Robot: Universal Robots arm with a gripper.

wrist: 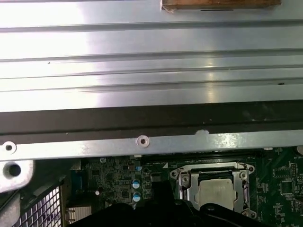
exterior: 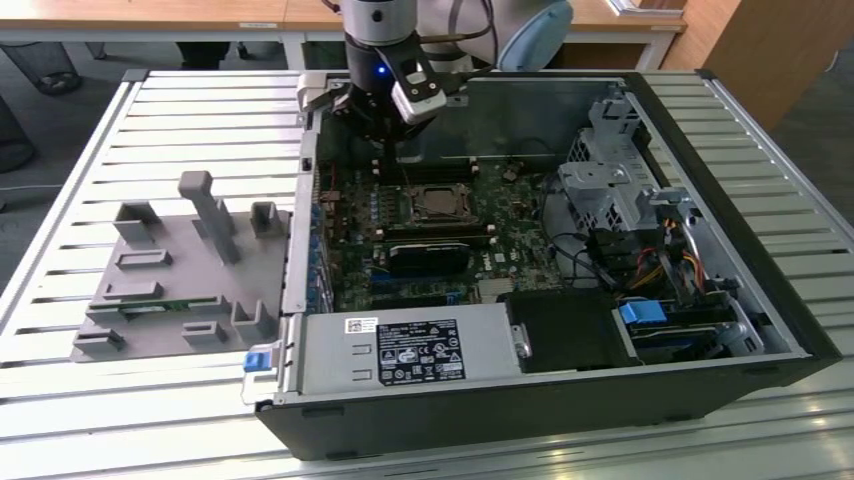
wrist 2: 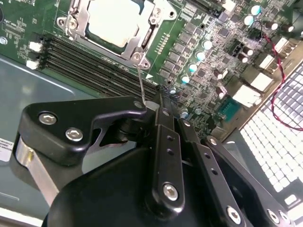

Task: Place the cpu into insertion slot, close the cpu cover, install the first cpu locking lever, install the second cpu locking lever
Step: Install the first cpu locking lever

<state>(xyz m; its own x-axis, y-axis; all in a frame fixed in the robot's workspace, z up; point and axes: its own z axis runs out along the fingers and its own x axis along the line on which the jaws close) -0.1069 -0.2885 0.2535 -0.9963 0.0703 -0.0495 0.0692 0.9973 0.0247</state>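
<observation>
**Locking lever beside the closed gripper, chip seated under its cover**

The cpu [wrist 2: 116, 21] lies flat in the insertion slot [exterior: 434, 204], its pale metal face showing through the cut-out of the cpu cover [wrist 2: 152, 29]. The cover looks to be folded down over the chip.

From the slot's corner nearest the memory slots [wrist 2: 94, 64], a thin wire locking lever [wrist 2: 140, 80] rises steeply away from the motherboard [wrist 2: 199, 56]. Its free end lies against the outside of the shut gripper [wrist 2: 155, 101] fingers. The fingers look drawn together with nothing between them. The contact itself is partly hidden behind one finger, so I judge the touch rather than see it.

In the exterior view the gripper [exterior: 387, 135] hangs above the far edge of the slot, inside the open computer case [exterior: 747, 330].

Doing this step well probably depends on three things:

- **Path:** the wire pivots at the slot's corner, so the tip should sweep in an arc around that corner, not drop straight down.
- **Contact:** the wire is thin and springy and could slide off the shut fingers, so the contact needs to be firm.
- **Clearance:** the arc should stay clear of the memory slots beside the socket, and side load that could shift the cover should be avoided.
</observation>
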